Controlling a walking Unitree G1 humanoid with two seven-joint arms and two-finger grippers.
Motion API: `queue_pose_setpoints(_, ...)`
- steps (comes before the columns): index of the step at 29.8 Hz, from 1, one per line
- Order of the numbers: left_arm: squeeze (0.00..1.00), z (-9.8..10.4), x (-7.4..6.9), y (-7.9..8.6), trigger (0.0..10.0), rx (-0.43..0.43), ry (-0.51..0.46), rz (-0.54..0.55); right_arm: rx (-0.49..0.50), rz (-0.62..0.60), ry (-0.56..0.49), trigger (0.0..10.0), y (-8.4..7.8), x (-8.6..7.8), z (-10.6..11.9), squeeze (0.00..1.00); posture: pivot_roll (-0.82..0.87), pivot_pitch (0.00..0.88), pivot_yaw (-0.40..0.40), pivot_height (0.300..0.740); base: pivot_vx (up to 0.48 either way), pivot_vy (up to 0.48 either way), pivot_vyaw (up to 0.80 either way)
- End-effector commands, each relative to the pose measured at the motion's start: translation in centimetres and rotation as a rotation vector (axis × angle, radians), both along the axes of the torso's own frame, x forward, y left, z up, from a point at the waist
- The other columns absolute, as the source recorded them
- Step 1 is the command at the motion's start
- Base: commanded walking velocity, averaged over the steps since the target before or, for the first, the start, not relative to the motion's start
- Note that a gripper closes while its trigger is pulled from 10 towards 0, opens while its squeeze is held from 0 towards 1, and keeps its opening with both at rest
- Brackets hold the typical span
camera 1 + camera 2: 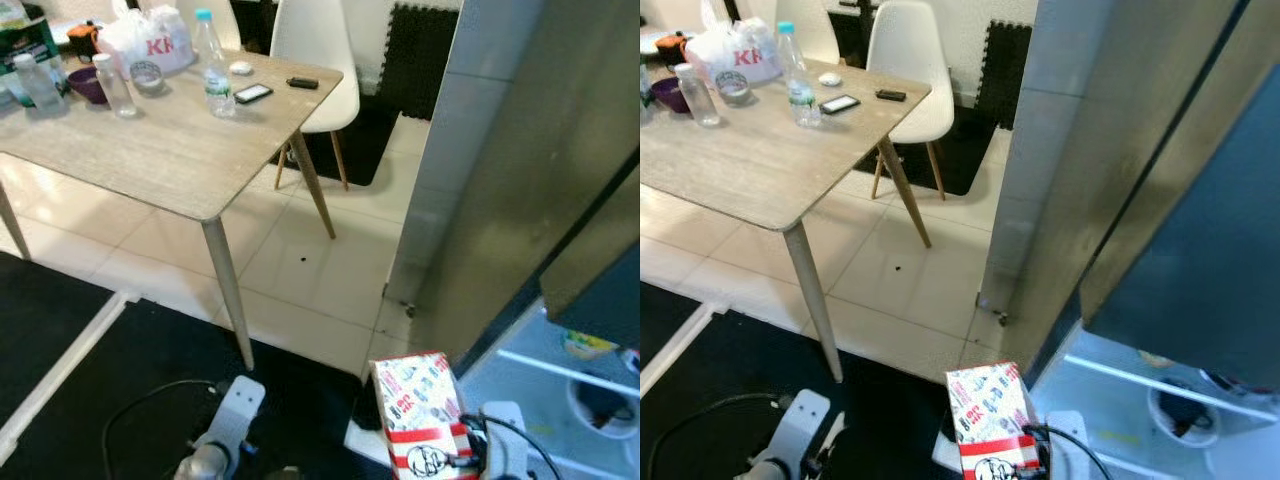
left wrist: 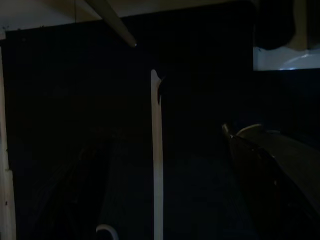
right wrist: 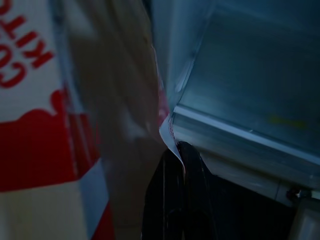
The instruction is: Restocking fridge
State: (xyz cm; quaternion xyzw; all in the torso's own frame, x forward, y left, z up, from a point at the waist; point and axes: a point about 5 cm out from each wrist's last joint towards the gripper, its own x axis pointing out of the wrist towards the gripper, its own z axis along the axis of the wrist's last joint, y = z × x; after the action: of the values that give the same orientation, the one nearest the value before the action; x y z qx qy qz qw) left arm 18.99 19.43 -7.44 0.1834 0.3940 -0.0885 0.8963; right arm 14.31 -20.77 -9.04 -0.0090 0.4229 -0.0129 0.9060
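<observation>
Right end effector (image 3: 172, 200) — black fingers pressed against the flap edge of a red-and-white printed cardboard food box (image 1: 420, 410), clamped on it. Box upright at lower centre-right of the head views, just beside the open grey fridge (image 1: 1140, 180) with its lit white shelf (image 1: 1160, 385). Left end effector (image 2: 200, 165) — low over a black floor mat (image 1: 150, 370), fingers spread apart, holding nothing. Upper left: light wooden worktop (image 1: 170, 150) carrying clear plastic bottles (image 1: 213, 65), white plastic chair (image 1: 310, 60) behind.

Matt wood-grain table (image 1: 170, 150), brushed-metal fridge door (image 1: 520, 170)
</observation>
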Motion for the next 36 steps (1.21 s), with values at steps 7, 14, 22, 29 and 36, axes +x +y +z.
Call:
queue_pose_setpoints(7,0.0,-0.2,-0.5,0.2,10.0,0.002,0.016,0.002,-0.066,0.007,0.093,10.0,-1.9,-2.7,-0.7,0.0,-0.07,0.101,-0.005,0.74,0.0,0.0,0.0)
queue_pose_setpoints(14,0.0,-0.3,-0.7,0.6,10.0,0.01,0.021,0.008,-0.139,0.373,0.14,10.0,-2.6,-4.4,-0.5,0.0,-0.07,0.103,-0.006,0.74,0.0,0.0,0.0)
queue_pose_setpoints(22,0.0,-0.3,-0.8,0.7,10.0,0.011,0.023,0.011,-0.068,0.446,0.047,10.0,-3.5,-2.9,0.8,0.0,-0.07,0.105,-0.012,0.74,0.0,0.0,0.0)
queue_pose_setpoints(29,0.0,-0.3,-0.7,0.5,10.0,0.007,0.021,0.012,0.038,0.446,-0.148,10.0,-2.5,1.9,3.1,0.0,-0.07,0.109,-0.013,0.74,0.0,0.0,0.0)
queue_pose_setpoints(36,0.0,-0.3,-0.8,0.8,10.0,0.014,0.024,0.013,0.133,0.484,-0.269,10.0,-0.3,4.6,4.7,0.0,-0.06,0.111,-0.009,0.74,0.0,0.0,0.0)
